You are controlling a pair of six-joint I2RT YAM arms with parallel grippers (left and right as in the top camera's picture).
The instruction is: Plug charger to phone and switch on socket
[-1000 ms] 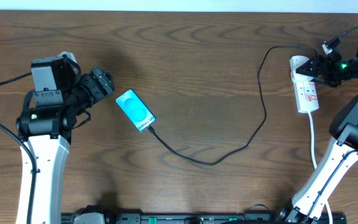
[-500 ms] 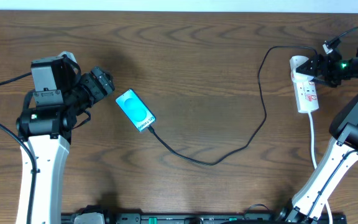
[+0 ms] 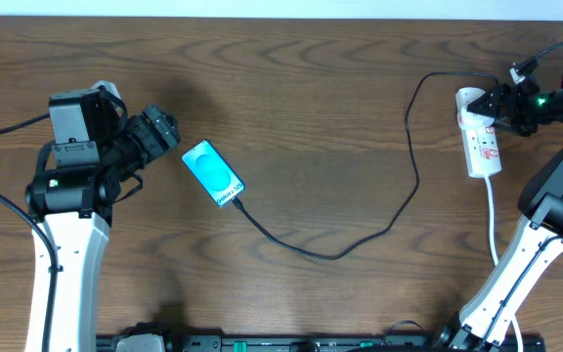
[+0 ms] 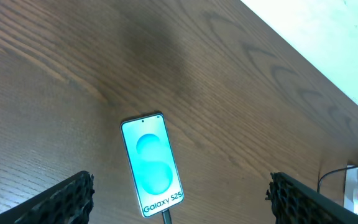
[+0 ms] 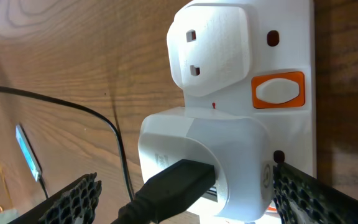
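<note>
The phone (image 3: 213,173) lies left of centre, turquoise screen lit; it also shows in the left wrist view (image 4: 152,163). The charger cable (image 3: 330,252) runs from the phone's lower end in a loop to the socket (image 3: 484,147) at the right. In the right wrist view the black connector (image 5: 173,183) sits in a white adapter on the socket (image 5: 291,43), beside an orange switch (image 5: 279,91). My left gripper (image 3: 164,132) is open, just left of the phone. My right gripper (image 3: 497,106) is open, its fingers either side of the adapter.
The socket's thick white cord (image 3: 494,220) runs down toward the right arm's base. A second white plug (image 5: 210,46) sits in the socket. The table's far edge meets a white wall (image 4: 328,37).
</note>
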